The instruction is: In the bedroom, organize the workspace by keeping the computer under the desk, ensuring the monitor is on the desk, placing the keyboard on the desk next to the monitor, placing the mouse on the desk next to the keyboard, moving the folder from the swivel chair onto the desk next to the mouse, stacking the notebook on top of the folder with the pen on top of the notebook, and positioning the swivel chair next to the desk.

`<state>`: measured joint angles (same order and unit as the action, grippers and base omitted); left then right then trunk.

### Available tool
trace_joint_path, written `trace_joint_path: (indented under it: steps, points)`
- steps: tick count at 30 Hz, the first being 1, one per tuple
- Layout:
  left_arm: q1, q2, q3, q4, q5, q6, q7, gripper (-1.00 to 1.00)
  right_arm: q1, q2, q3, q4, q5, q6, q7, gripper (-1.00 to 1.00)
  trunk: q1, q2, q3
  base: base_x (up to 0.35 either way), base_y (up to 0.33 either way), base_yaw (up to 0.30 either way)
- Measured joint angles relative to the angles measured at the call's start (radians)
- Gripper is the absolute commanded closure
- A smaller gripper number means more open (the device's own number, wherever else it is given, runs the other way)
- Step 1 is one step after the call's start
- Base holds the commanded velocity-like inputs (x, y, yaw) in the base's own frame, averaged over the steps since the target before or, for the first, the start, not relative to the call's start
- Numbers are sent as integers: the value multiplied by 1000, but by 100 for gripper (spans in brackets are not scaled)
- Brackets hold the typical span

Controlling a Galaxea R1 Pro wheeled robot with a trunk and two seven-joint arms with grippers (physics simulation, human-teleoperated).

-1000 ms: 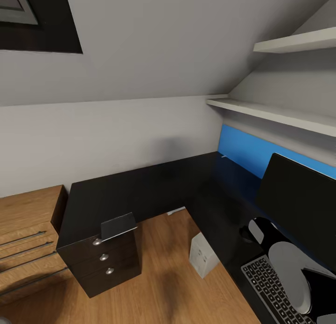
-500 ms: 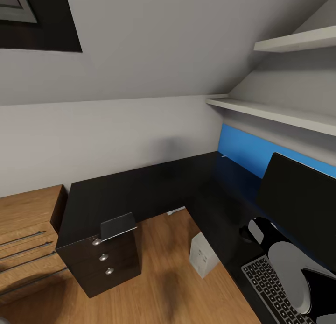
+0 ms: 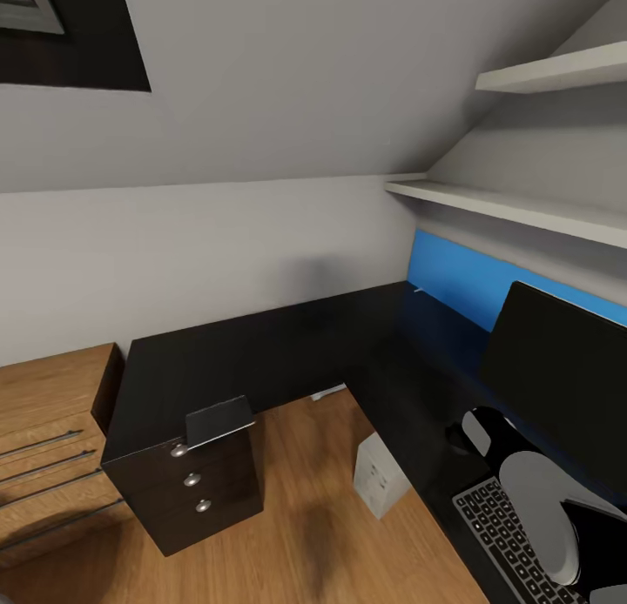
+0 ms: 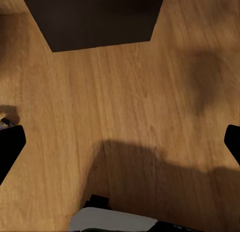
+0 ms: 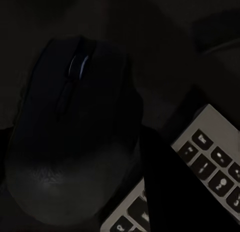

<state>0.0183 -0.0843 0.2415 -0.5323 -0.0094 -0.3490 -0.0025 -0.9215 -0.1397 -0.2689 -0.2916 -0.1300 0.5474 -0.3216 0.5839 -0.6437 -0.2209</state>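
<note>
Left claw (image 4: pixel 120 142) is spread apart above the floor (image 4: pixel 125 106). Right claw's state I cannot tell; mouse (image 5: pixel 70 127) lies touching the keyboard (image 5: pixel 200 167) on the desk (image 3: pixel 261 352).

L-shaped desk (image 3: pixel 261 360) with a glossy black top — monitor (image 3: pixel 557 386) stands on the right wing in front of the blue back panel, keyboard (image 3: pixel 509 539) just beside it, black mouse (image 5: pixel 70 127) right next to the keyboard.
</note>
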Motion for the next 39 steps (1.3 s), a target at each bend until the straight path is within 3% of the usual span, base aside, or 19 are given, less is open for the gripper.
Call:
trace_joint_path:
  steps: [2,5,9,16,22,39]
  points:
    - [0,10,1,-9,7,1,0,-100,0,0,0,0,0,0,0,100,8,-14,-6,0,0,0]
    - [0,15,2,-16,52,2,0,-100,0,0,0,0,0,1,0,100,19,-35,-16,0,0,0]
    - [0,17,2,-18,81,3,1,-100,0,0,1,1,1,7,-1,100,35,-63,-28,0,0,0]
    - [0,17,2,-18,87,3,1,-100,0,-1,6,6,3,9,-6,100,61,-112,-50,0,0,0]
    - [0,17,2,-18,88,3,0,-100,0,-1,48,6,2,12,-8,100,84,-154,-69,0,0,0]
    - [0,17,2,-19,88,2,-1,-100,0,-2,117,6,2,34,-9,100,150,-273,-123,0,0,0]
